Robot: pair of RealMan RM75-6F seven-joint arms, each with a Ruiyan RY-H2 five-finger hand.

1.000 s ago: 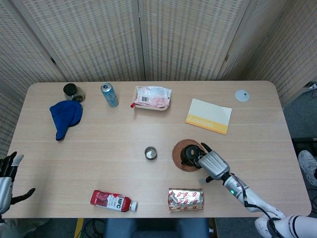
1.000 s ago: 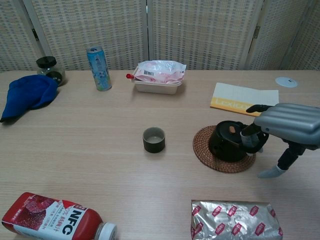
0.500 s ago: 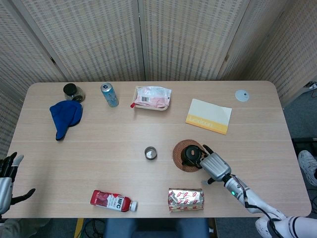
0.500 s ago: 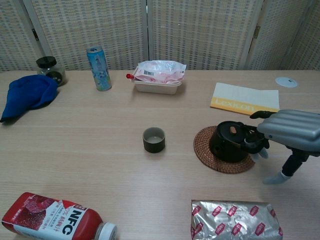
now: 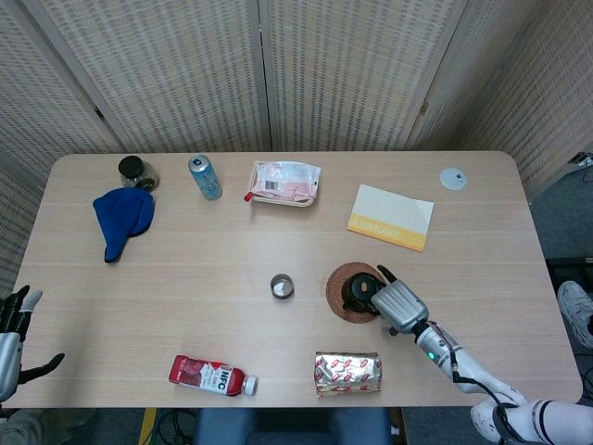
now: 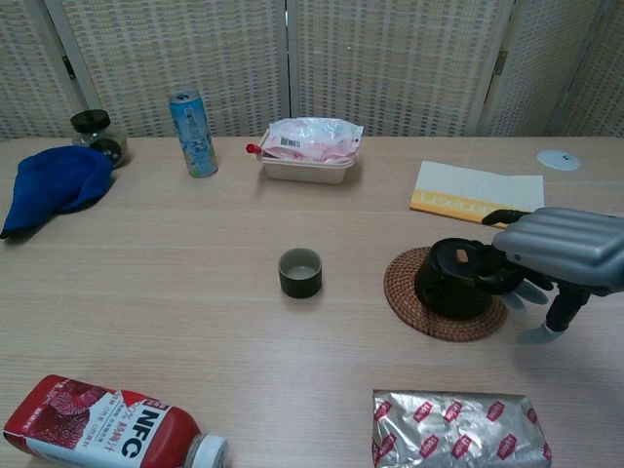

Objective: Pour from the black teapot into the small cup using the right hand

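Note:
The black teapot [image 5: 356, 292] [image 6: 452, 283] sits on a round woven coaster [image 5: 341, 278] [image 6: 409, 302], right of the table's middle. My right hand [image 5: 398, 305] [image 6: 564, 248] is against the teapot's right side, its dark fingers [image 6: 514, 280] curled around the handle and gripping it. The small dark cup [image 5: 282, 286] [image 6: 299, 272] stands upright to the left of the coaster, apart from it, with something pale inside. My left hand [image 5: 11, 336] hangs at the table's front left edge with fingers spread, holding nothing; only the head view shows it.
A foil packet [image 5: 347, 372] [image 6: 458, 429] lies just in front of the coaster. A red NFC bottle [image 5: 211, 376] lies front left. Along the back are a blue cloth [image 5: 122, 221], a jar [image 5: 135, 171], a can [image 5: 205, 176], a food tray [image 5: 285, 183], a yellow booklet [image 5: 391, 217] and a white disc [image 5: 452, 178].
My right hand's fingers have closed around the teapot's handle. Teapot and coaster have slid slightly to the right. The left hand has stayed still.

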